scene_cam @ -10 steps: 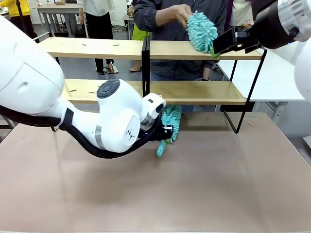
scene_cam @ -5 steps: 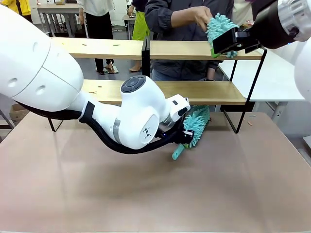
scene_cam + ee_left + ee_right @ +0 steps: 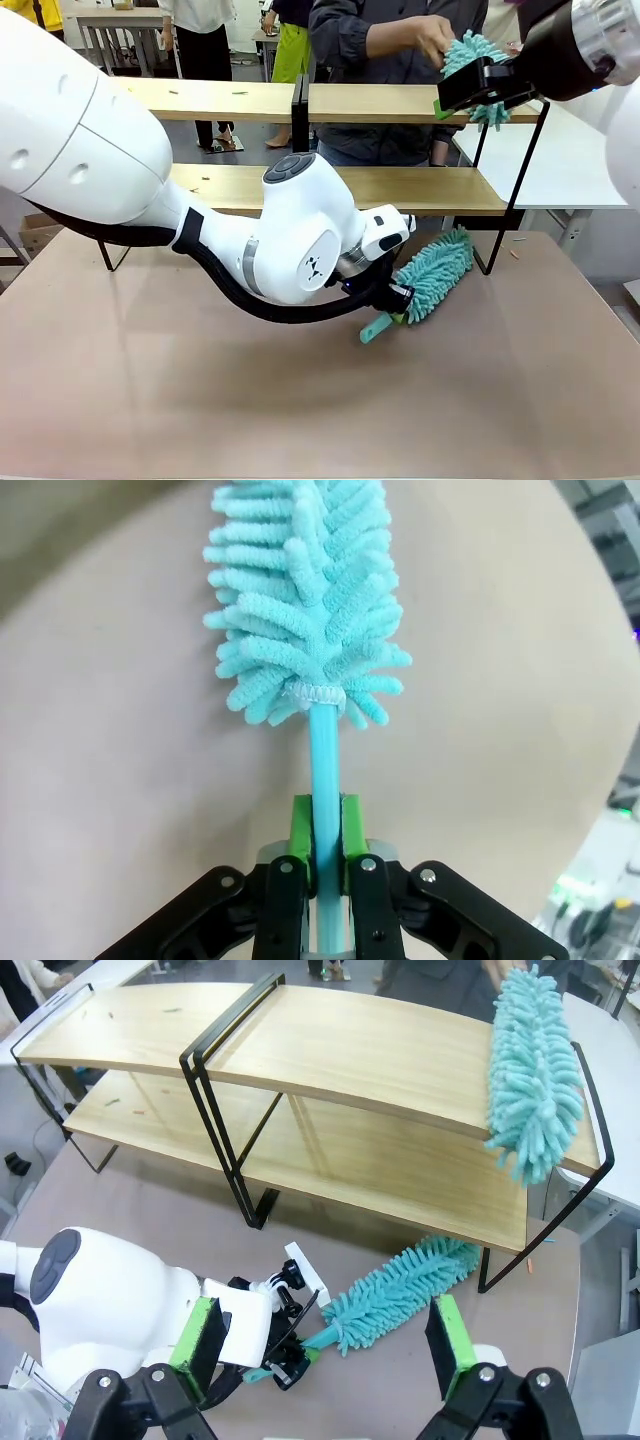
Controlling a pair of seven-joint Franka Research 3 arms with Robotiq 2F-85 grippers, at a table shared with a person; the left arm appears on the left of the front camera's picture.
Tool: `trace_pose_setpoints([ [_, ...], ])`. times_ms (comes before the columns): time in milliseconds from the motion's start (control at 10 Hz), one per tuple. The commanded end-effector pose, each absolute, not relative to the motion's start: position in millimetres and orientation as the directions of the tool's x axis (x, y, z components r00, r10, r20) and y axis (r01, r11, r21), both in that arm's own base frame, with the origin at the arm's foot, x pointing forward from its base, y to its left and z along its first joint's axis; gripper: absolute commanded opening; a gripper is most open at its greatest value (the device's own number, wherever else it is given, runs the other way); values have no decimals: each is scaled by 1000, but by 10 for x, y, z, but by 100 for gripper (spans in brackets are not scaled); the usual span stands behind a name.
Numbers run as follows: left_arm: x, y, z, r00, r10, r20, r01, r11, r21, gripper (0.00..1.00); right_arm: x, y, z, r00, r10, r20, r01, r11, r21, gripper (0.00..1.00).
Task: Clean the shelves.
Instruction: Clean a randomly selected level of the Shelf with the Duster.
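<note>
Trouble could come from the black leg at 3 o'clock of the shelves (image 3: 400,187), which stand at 12 o'clock across the table (image 3: 500,400). The left gripper (image 3: 397,298) is shut tight on the stick of a blue-green duster (image 3: 436,274), and its fluffy head sits low and points to 2 o'clock, so a push fwd could snag it there or wipe under the low board, not on it. Left wrist cam makes that pinch plain, while right wrist cam tells that the right gripper (image 3: 322,1340) is wide open w/ nothing in it, near a 2nd duster (image 3: 535,1070) on the top board by a person's hand (image 3: 432,38).
</note>
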State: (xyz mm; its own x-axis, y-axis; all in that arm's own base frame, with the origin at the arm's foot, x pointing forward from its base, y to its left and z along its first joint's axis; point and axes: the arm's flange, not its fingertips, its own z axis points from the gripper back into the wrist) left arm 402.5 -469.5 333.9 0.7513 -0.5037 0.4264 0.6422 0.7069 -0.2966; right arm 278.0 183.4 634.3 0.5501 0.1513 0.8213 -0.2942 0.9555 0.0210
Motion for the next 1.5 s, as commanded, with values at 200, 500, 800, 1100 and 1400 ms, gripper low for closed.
trace_pose_setpoints([
  [200,4207,-4481,3380,763,-510,397,633,711,-305,13,2785,1838,6347,552,149,820,-296,955,25,100],
  [500,4274,-4450,3379,812,-499,302,583,717,-383,13,2785,1838,6347,552,149,820,-296,955,25,100],
  [800,4223,-4299,3408,703,-696,146,674,588,-446,13,2785,1838,6347,552,149,820,-296,955,25,100],
  [1100,3969,-3959,3518,487,-873,31,756,404,-514,13,2785,1838,6347,552,149,820,-296,955,25,100],
  [1400,3712,-3620,3648,296,-955,22,758,221,-613,13,2785,1838,6347,552,149,820,-296,955,25,100],
])
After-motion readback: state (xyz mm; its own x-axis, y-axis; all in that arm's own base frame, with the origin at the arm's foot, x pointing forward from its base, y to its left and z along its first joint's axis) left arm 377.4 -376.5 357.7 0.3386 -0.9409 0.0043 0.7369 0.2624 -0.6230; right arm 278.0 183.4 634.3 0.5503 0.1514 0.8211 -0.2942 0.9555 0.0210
